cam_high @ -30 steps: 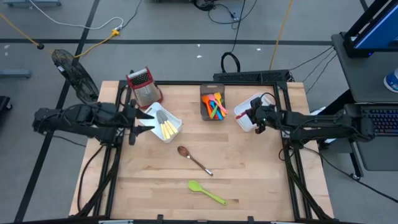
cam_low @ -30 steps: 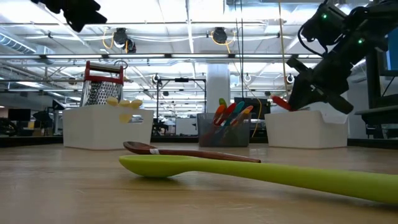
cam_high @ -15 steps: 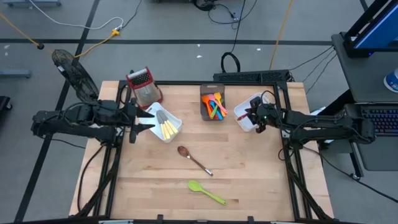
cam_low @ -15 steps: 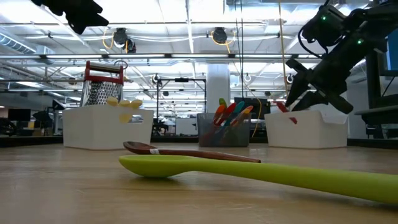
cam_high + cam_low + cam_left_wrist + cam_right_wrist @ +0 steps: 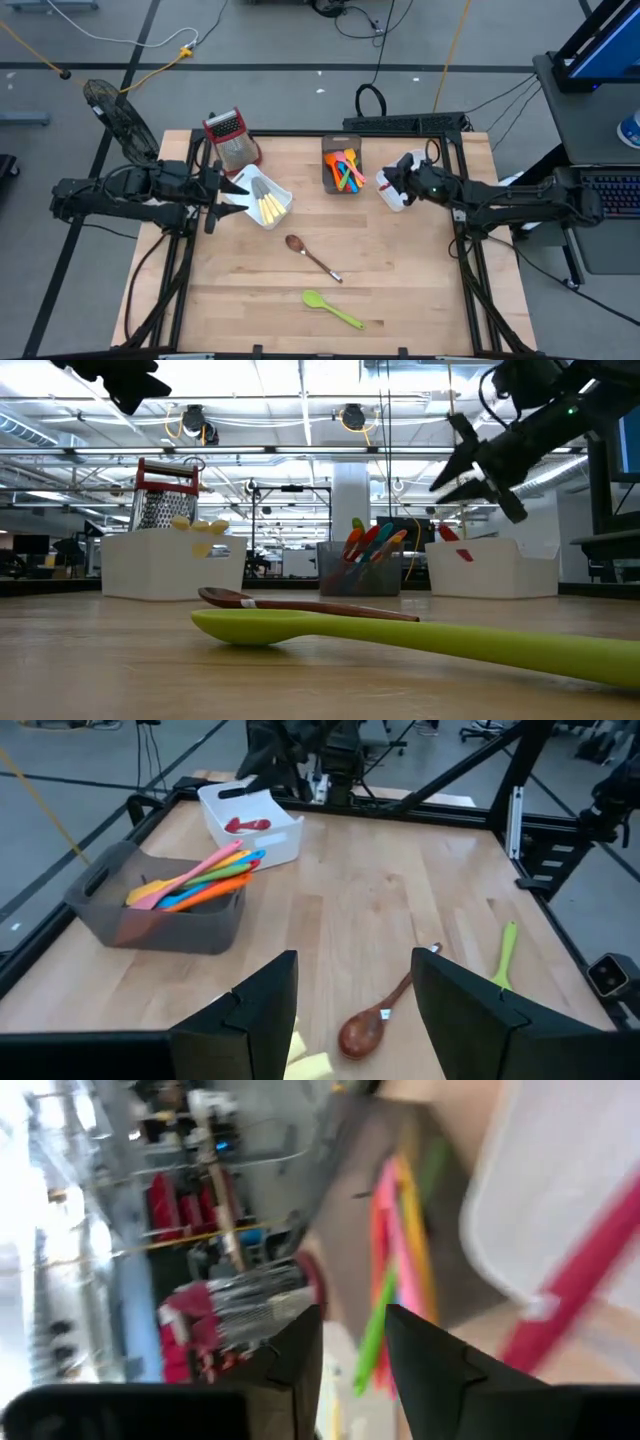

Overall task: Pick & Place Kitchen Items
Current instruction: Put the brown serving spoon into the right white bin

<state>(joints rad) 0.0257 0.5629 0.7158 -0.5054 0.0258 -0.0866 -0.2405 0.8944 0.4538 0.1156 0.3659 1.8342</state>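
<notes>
My right gripper (image 5: 445, 457) hangs open above the right-hand white bin (image 5: 500, 572), its fingers empty and clear of the rim. A red utensil (image 5: 247, 823) lies inside that bin. My left gripper (image 5: 355, 990) is open over the left white bin (image 5: 283, 197), which holds yellow-handled knives (image 5: 268, 208). A brown spoon (image 5: 311, 256) and a green spoon (image 5: 333, 310) lie flat on the wooden table. Colourful utensils (image 5: 347, 172) stand in the dark grey bin (image 5: 150, 925) at the far middle.
A red-topped metal box grater (image 5: 231, 140) stands at the far left corner beside the left bin. Bare wood stretches across the near half of the table around the two spoons. Black frame rails (image 5: 520, 815) edge the table.
My right gripper has opened and let go of the red utensil, which dropped into the right white bin. The gripper then rose above the bin and tipped its fingers upward, rolling at the wrist.
</notes>
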